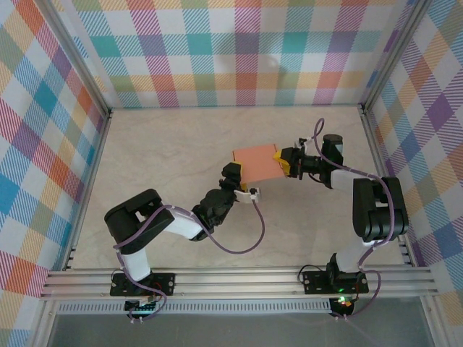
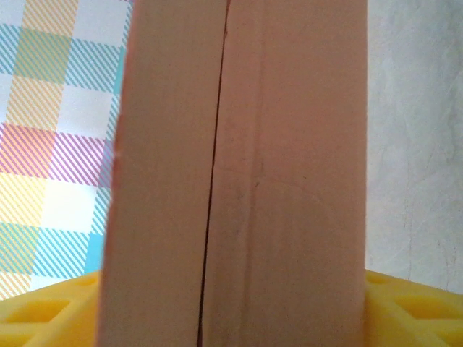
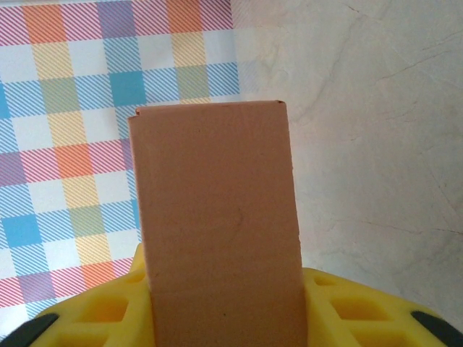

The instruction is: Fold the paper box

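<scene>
Now | right end effector [image 1: 283, 164] grasping paper box [image 1: 255, 165] end | left end effector [image 1: 234, 174] straddles its near edge, grip unclear

Bright, even, diffuse light fills the top external view, leaving only faint, soft-edged shadows on the pale table [image 1: 181, 152] under the arms and no harsh glare. In both wrist views the paper box [image 2: 289, 181] sits so close to the lens that it looks soft. The yellow finger pads [image 3: 347, 311] at the bottom edge are blurred, while the checked wall [image 3: 72, 144] behind stays fairly crisp.
</scene>
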`<action>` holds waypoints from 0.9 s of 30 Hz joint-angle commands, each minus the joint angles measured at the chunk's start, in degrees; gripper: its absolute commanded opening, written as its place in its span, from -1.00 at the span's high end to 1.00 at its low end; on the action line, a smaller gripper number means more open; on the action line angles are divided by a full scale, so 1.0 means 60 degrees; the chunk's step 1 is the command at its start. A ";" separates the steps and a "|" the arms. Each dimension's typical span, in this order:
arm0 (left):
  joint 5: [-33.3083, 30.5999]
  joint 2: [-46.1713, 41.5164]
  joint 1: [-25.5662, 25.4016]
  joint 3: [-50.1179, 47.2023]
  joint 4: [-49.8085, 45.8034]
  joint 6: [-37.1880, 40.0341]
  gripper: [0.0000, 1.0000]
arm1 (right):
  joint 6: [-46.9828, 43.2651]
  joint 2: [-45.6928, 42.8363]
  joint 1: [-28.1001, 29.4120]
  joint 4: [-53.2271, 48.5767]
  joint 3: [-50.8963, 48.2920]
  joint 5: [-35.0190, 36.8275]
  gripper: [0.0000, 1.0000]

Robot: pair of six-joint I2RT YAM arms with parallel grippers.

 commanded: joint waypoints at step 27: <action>0.2722 -0.3431 0.0892 0.0989 -0.9337 -0.6452 0.17 | -0.3180 -0.2141 -0.0050 -0.3449 0.0686 0.1505 -0.51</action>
